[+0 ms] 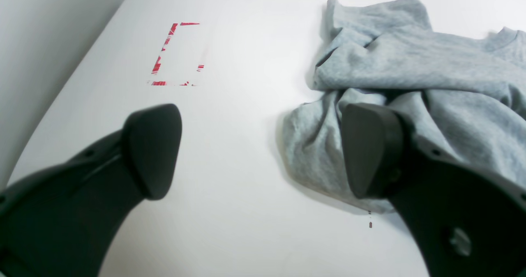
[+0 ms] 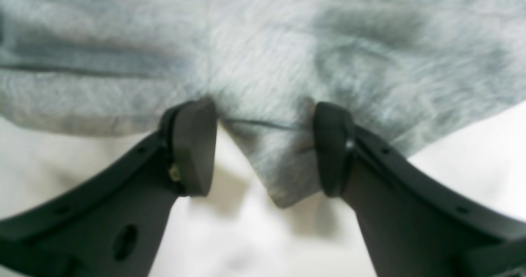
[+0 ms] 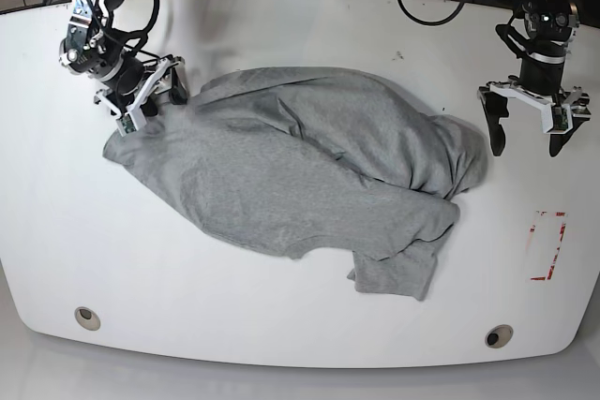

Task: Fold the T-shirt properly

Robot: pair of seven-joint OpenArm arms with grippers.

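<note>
Meanwhile right gripper [image 2: 263, 147] straddles T-shirt [image 3: 300, 170] edge; left gripper [image 3: 532, 128] apart

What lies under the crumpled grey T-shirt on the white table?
Around the light heather-grey cotton T-shirt only bare white table shows. The cloth hides whatever is beneath it, so nothing under it can be confirmed.
</note>
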